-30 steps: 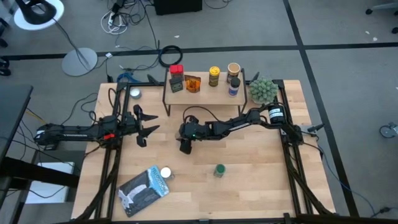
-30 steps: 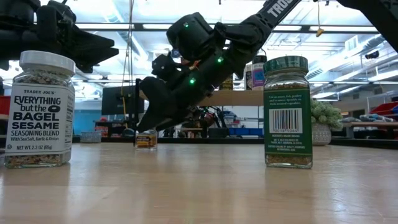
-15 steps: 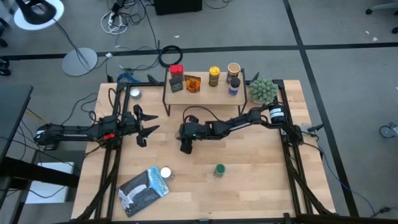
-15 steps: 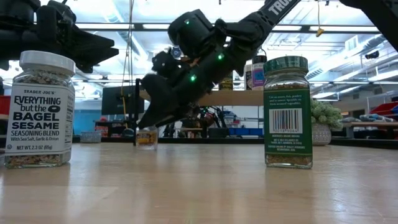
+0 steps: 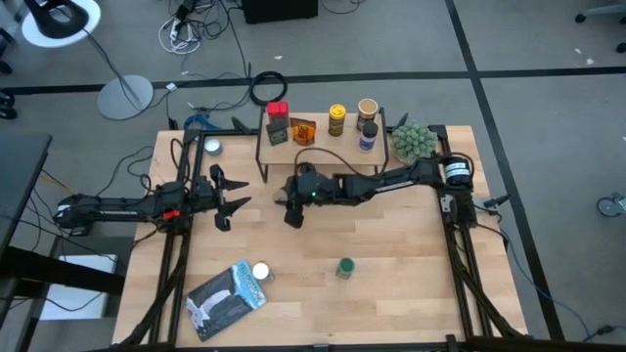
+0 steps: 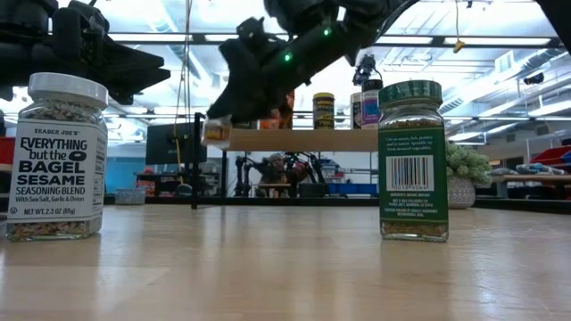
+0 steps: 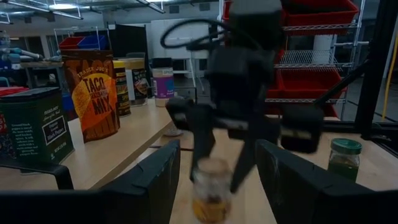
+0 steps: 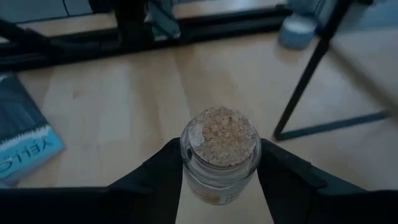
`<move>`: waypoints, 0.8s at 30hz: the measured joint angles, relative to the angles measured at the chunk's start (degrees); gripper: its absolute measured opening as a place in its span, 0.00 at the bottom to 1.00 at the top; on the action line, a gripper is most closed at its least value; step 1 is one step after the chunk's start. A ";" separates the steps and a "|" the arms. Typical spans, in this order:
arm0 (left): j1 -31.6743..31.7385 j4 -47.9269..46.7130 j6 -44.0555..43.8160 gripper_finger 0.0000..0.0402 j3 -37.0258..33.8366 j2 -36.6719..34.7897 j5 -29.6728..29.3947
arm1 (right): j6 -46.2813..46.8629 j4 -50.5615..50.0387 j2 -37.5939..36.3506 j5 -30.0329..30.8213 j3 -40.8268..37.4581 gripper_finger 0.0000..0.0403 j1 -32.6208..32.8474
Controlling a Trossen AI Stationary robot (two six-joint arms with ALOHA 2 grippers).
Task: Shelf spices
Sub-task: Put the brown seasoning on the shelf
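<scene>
The right hand [image 8: 217, 180] clamps a cork-topped jar [image 8: 219, 152] in the air beside the shelf [image 5: 323, 145].

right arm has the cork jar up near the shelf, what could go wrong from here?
1. The right gripper holds the cork-topped jar just below its neck; it might slip or tilt in transit.
2. The jar hangs beside the shelf edge; it may clip the board or a leg.
3. The shelf top is crowded: the taco mix packet could get knocked.

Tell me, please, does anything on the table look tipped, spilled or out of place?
Nothing stands out. The bagel seasoning jar and green-lidded jar stand upright, and the right gripper holds the cork-stoppered jar upright.
</scene>
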 joint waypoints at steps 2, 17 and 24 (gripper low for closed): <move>0.00 0.00 0.00 0.53 0.00 0.00 -0.02 | -0.06 -0.39 -1.28 0.00 0.00 0.45 -1.00; 0.01 0.04 1.20 0.53 0.00 0.02 -0.46 | -8.44 -16.67 1.30 -2.22 19.00 0.46 -9.94; 0.00 -0.23 1.33 0.53 0.00 0.02 -0.44 | -8.98 -20.40 1.79 -3.35 18.23 0.46 -12.81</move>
